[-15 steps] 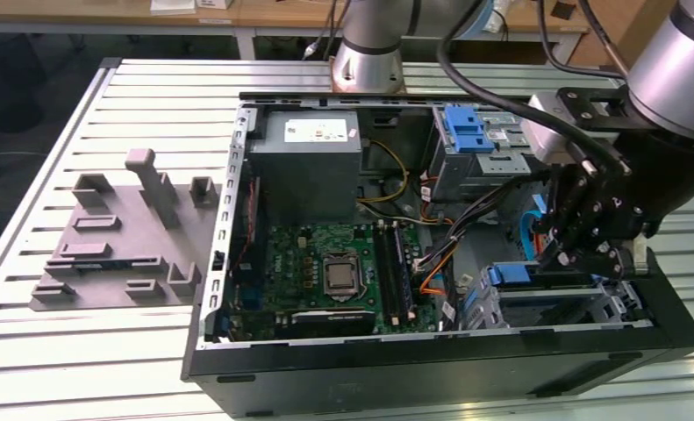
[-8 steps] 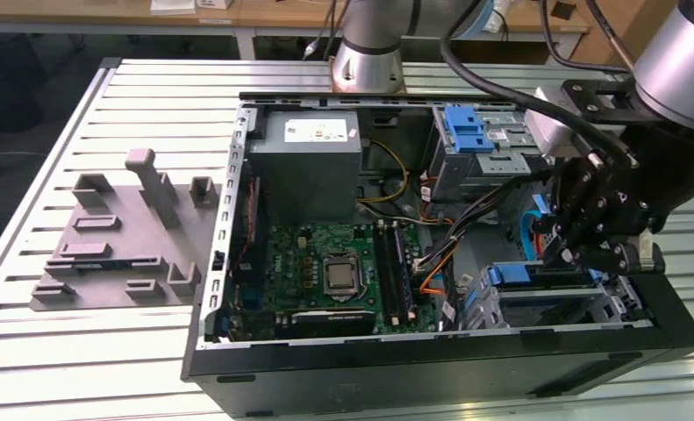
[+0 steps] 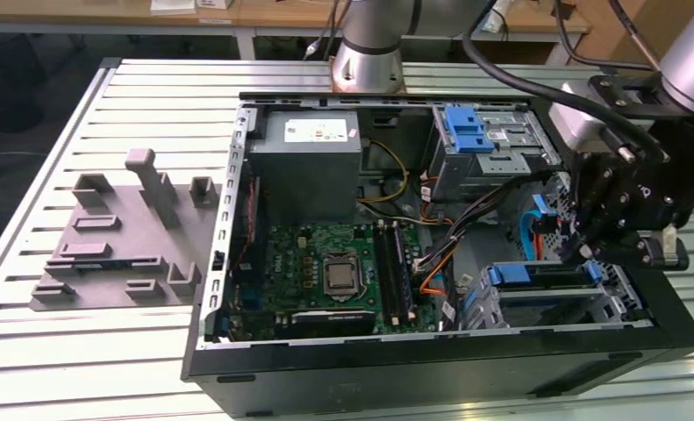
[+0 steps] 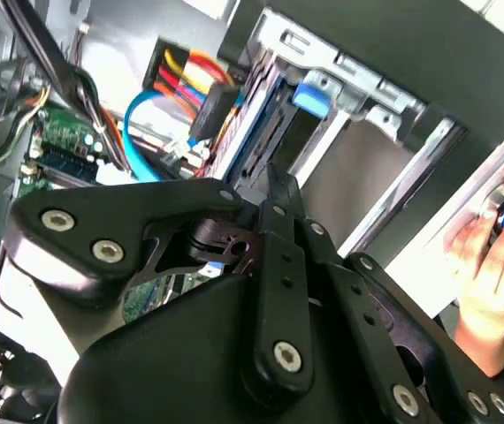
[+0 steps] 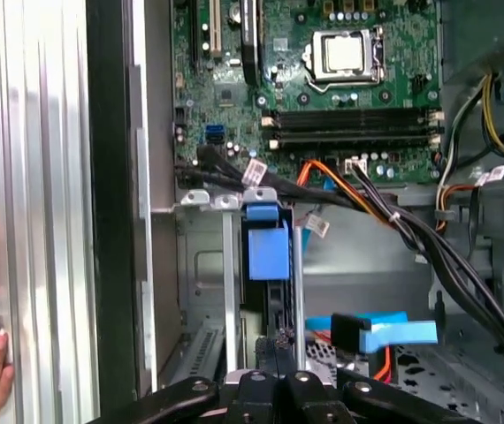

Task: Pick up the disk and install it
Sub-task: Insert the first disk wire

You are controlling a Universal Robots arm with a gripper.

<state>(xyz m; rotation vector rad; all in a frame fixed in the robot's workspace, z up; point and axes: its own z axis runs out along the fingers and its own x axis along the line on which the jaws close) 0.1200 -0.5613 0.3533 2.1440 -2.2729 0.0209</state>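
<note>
The disk (image 3: 540, 274) stands on edge in the lower drive cage (image 3: 622, 303) of the open computer case, at the exterior view's right. Its blue carrier tab shows in both wrist views (image 5: 267, 252) (image 4: 309, 95), between the cage's metal rails. My gripper (image 3: 583, 250) hangs right over that cage. Its dark fingers (image 4: 274, 181) are pressed together into one narrow tip, just short of the disk's outer edge (image 5: 278, 349). I see nothing between them.
Black, orange and blue cables (image 5: 411, 238) run beside the cage, with a blue plastic piece (image 5: 385, 331) close by. A second blue carrier (image 3: 475, 132), power supply (image 3: 311, 149) and motherboard (image 3: 335, 272) fill the case. A hand (image 4: 491, 256) rests on the table; a grey fixture (image 3: 125, 237) lies left.
</note>
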